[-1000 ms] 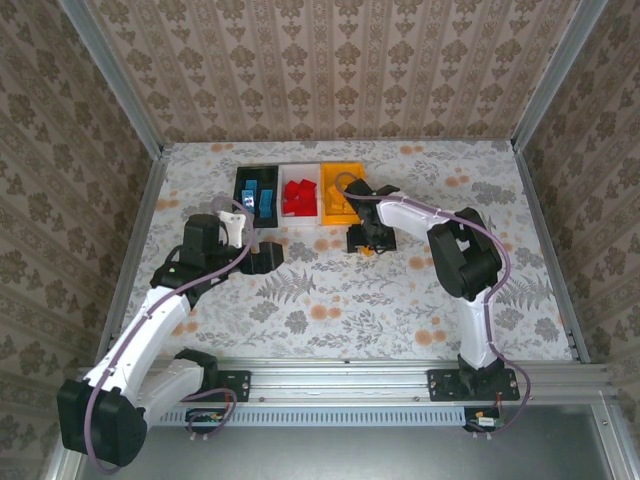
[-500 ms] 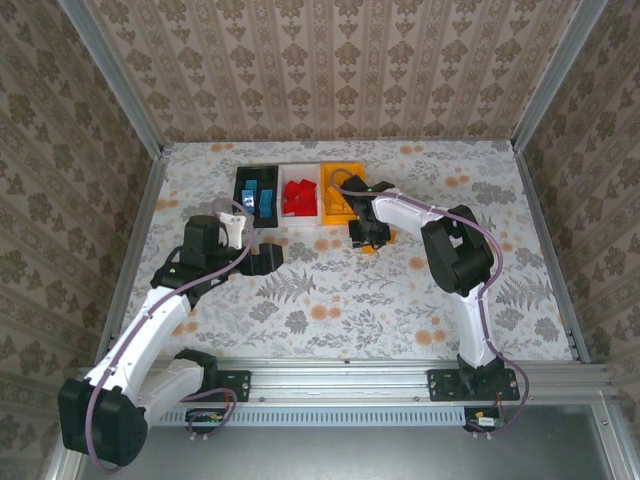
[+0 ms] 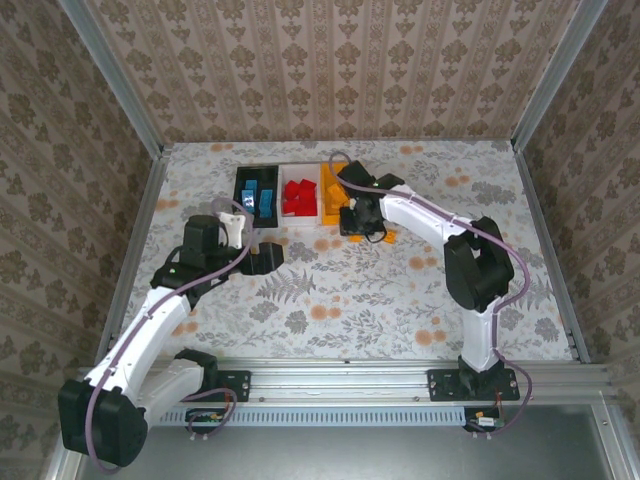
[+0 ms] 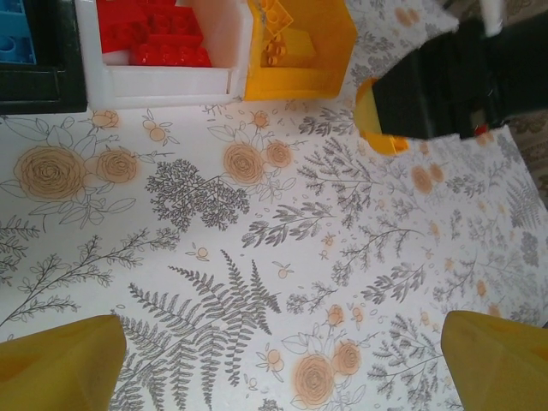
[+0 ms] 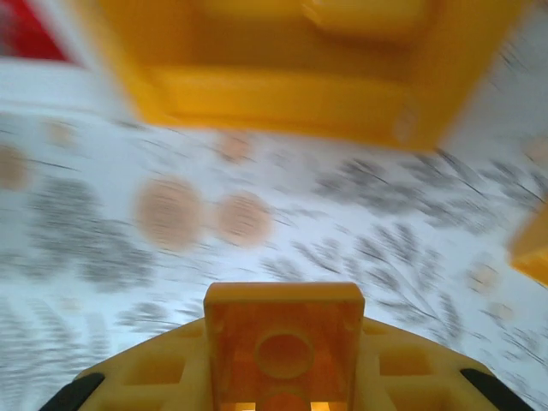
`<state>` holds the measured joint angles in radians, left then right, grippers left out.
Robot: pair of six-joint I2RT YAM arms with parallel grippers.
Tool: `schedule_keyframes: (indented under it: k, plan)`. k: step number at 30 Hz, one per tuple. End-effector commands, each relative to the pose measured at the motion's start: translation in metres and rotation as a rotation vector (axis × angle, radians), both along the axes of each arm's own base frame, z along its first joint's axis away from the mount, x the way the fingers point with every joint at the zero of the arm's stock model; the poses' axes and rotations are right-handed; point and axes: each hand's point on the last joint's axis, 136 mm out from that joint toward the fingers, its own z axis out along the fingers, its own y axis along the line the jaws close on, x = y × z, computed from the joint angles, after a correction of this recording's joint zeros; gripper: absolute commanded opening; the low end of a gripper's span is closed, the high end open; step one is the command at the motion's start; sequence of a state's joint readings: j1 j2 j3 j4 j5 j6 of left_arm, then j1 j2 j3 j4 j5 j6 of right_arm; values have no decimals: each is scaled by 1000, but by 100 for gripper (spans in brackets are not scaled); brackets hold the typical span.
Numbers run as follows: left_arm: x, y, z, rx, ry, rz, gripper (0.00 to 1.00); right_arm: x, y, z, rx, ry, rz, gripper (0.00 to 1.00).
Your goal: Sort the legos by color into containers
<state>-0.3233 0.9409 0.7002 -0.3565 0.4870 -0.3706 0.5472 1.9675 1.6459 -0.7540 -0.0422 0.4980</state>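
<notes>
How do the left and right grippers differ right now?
Left gripper is open; right gripper is shut. Left gripper holds nothing; right gripper clamps an orange-yellow brick. Left gripper is farther from the orange-yellow bin; right gripper is close in front of it. Both have yellow fingers.

1. This is looking like a robotics lab test cell: aluminium framing is edging a small enclosure with 3 walls.
2. Printed damask wallpaper is covering those walls, and a floral sheet is covering the desk, reading as staged décor rather than a lived-in room.
3. A left arm and a right arm are sitting bolted to a metal rail along the desk's near edge.
</notes>
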Motion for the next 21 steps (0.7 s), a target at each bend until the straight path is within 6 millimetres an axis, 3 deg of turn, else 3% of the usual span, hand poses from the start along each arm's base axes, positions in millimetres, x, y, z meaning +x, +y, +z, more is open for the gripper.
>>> schedule_keyframes:
  k: [1, 6, 13, 16, 21]
  plan:
    - [-1, 1, 15, -59, -20, 23, 97, 24, 47, 39, 201, -61, 62, 28]
    - [-6, 8, 22, -71, -27, 56, 97, 67, 80, 43, 244, -105, 104, 28]
    - [-12, 15, 21, -56, -16, 78, 97, 108, 99, 43, 246, -155, 111, 28]
    - [-12, 18, 20, -53, -9, 87, 97, 119, 87, 41, 208, -175, 73, 28]
    - [-11, 19, 15, -51, 1, 95, 97, 132, 43, 25, 98, -159, -43, 28]
